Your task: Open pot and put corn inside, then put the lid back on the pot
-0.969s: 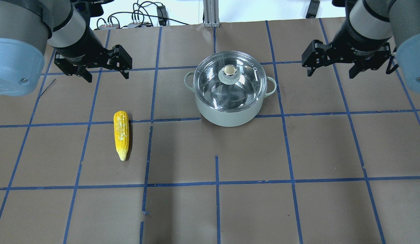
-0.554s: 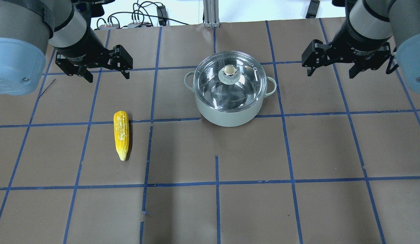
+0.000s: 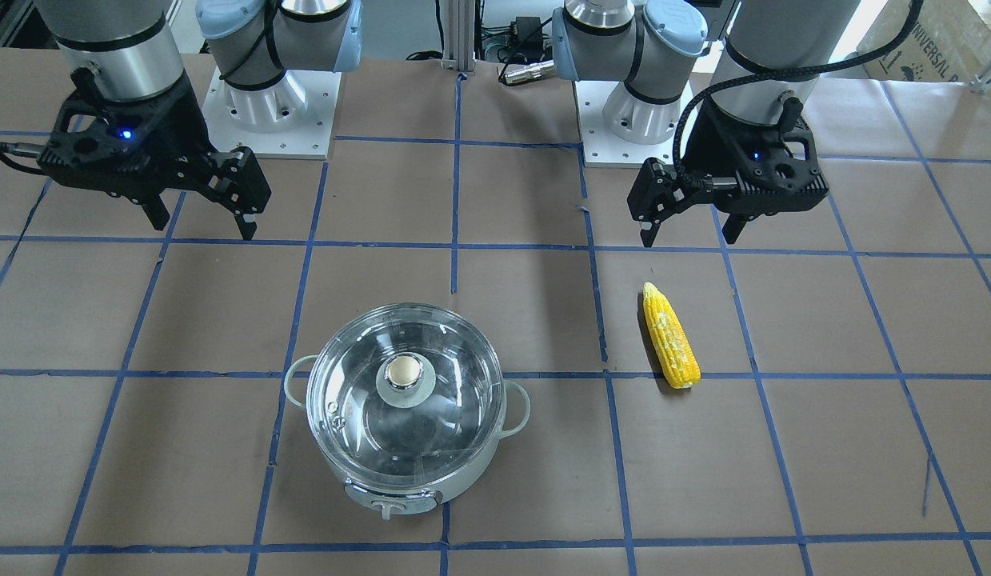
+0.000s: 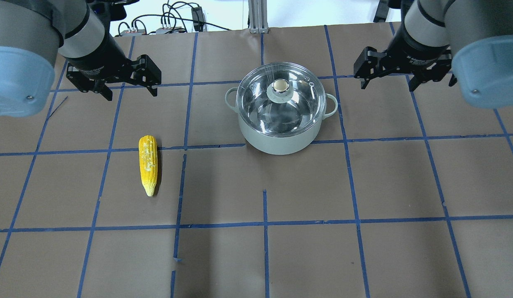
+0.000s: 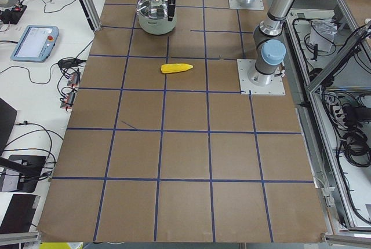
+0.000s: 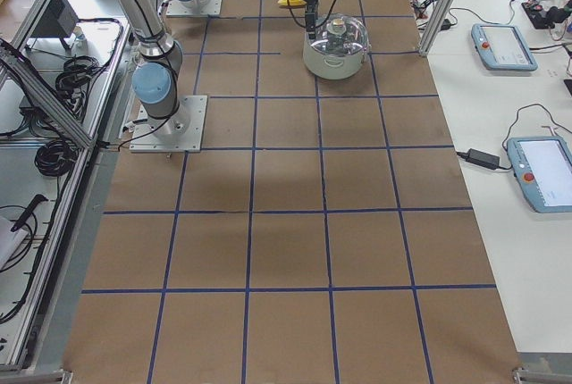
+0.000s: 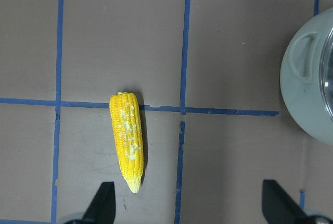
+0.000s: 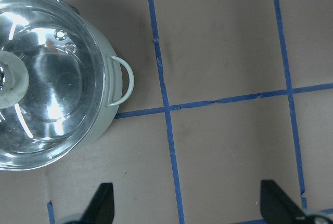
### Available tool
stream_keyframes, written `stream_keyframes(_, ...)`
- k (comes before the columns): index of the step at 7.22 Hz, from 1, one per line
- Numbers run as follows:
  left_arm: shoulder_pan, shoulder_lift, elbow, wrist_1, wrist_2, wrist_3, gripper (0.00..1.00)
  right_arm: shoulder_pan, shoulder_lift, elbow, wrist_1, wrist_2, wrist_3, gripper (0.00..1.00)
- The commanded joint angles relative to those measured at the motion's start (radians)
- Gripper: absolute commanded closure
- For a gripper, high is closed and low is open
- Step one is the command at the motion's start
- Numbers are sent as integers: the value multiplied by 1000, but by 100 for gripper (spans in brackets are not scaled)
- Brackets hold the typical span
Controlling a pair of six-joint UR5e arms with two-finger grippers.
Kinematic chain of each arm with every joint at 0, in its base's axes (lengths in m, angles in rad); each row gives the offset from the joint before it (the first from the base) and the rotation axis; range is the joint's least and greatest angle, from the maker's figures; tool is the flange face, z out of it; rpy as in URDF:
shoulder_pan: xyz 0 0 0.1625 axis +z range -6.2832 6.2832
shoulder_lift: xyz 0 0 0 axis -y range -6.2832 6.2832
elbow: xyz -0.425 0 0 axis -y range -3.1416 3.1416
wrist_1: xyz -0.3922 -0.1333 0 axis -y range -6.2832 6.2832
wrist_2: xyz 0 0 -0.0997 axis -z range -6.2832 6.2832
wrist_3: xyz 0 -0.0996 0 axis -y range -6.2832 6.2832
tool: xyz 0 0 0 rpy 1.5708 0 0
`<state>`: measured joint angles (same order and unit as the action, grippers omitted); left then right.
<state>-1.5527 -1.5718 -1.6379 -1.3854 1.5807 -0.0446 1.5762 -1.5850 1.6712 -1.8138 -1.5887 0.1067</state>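
The pale mint pot (image 4: 281, 142) stands at the centre back of the table, its control knob facing away from the robot (image 3: 391, 504). The clear glass lid (image 4: 299, 109) sits on the pot, with its beige knob (image 4: 280, 86) in the centre. The yellow corn (image 4: 148, 164) lies on the paper to the pot's left, point toward the robot. My left gripper (image 4: 131, 94) hangs open and empty beyond the corn, which shows in the left wrist view (image 7: 128, 139). My right gripper (image 4: 388, 86) hangs open and empty to the right of the pot; its wrist view shows the lid (image 8: 52, 88).
Brown paper with a blue tape grid (image 4: 264, 223) covers the table. The two arm bases (image 3: 263, 112) stand at the robot's edge. Cables (image 4: 169, 20) lie past the far edge. Tablets (image 6: 500, 45) lie on benches beside the table.
My right gripper has moved left, toward the pot, and slightly farther back. The left gripper, the corn, the pot and the lid have not moved.
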Motion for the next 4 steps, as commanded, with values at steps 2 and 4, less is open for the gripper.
stream_keyframes(2,99,-95,-25,31,-11,107,0,146,103,-16,-102,-25,4,0)
stream_keyframes(4,201,-128,-90,48,-10,157,0,163,96,-37,33,-53,1,0)
